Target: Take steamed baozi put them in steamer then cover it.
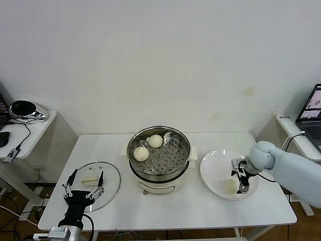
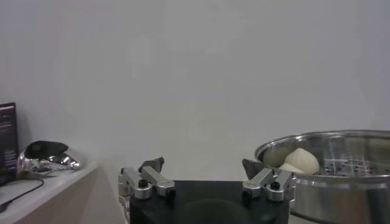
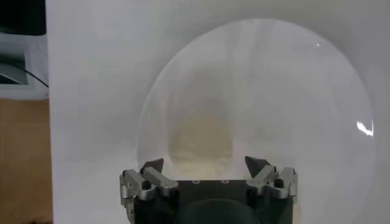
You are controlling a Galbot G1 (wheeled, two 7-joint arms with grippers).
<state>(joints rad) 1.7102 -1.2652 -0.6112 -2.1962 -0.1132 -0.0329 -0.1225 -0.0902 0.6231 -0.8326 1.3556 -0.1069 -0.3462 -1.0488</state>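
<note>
Plate's baozi (image 1: 229,186) half behind right tool (image 1: 243,182)

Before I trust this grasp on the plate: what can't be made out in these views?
- Right gripper over the baozi on the plate: contact unclear in head view; right wrist view shows the baozi blurred.
- Steamer floor: near rim hides it in left wrist view.
- Lid: left gripper partly covers it.

the right gripper (image 1: 243,181) is reaching down at the table's right side, fingers parted. the left gripper (image 1: 83,187) sits high at front-left, wide open.
</note>
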